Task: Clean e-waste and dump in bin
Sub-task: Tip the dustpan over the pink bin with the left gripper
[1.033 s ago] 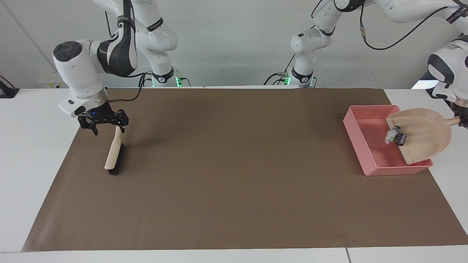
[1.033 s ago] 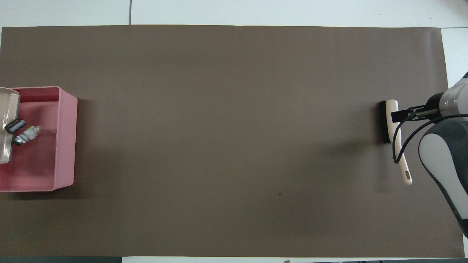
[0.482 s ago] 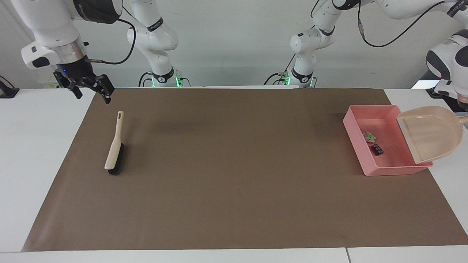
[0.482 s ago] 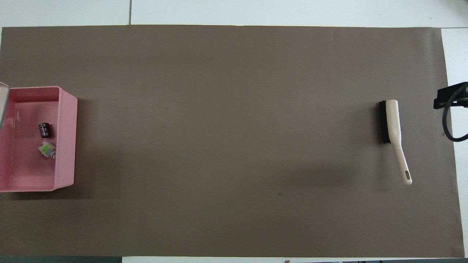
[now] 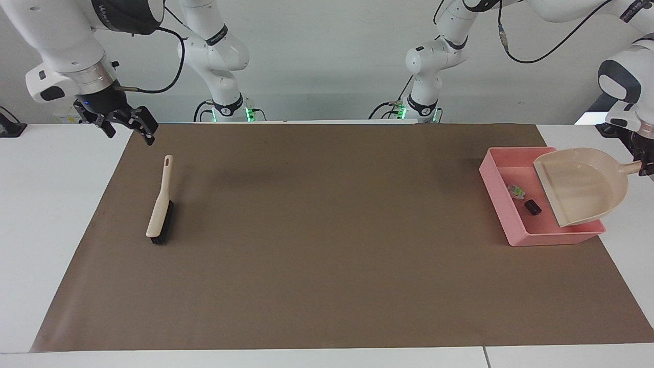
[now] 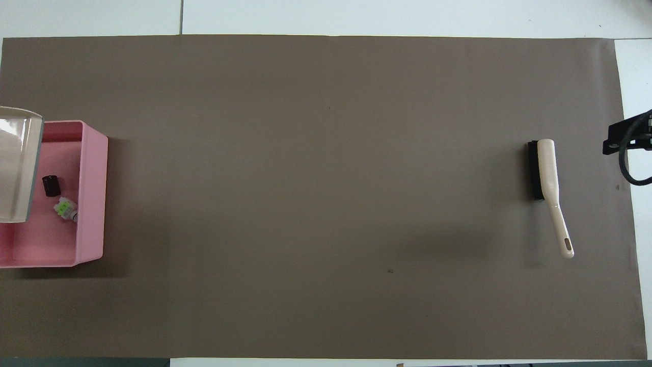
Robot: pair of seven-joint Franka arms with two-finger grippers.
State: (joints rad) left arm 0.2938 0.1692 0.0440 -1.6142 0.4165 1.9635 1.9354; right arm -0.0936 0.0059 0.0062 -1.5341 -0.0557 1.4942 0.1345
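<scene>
My left gripper (image 5: 645, 167) grips the dustpan (image 5: 580, 185) handle over the bin (image 5: 544, 238), where both e-waste (image 5: 516, 191) pieces lie, while my right gripper (image 5: 126, 124) hangs open and empty above the surface (image 5: 327, 266) near the brush (image 5: 160, 210); I can read no writing.

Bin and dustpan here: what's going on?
The left claw holds the dustpan by its handle, tilted over the pink bin. Both e-waste pieces, white and black, lie in the bin. The right claw hangs open above the mat's corner; the brush lies on the mat.
</scene>
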